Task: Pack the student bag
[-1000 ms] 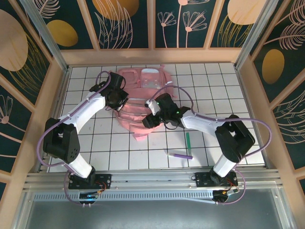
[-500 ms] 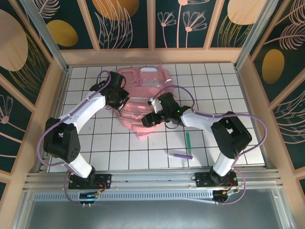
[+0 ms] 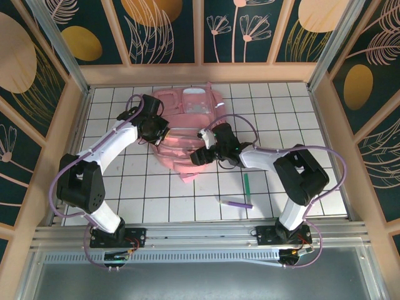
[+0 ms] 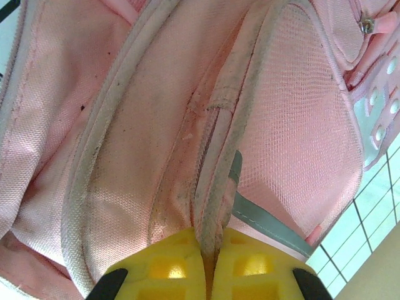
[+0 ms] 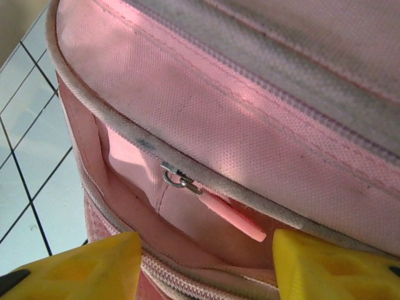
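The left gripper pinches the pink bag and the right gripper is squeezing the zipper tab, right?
Not quite. The right gripper is open, with the zipper tab untouched between its jaws, as the right wrist view shows. The left gripper does pinch the bag.

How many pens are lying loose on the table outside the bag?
2. A green pen lies beside the right arm; a purple pen lies slightly closer to the arm bases. The student bag may hide more.
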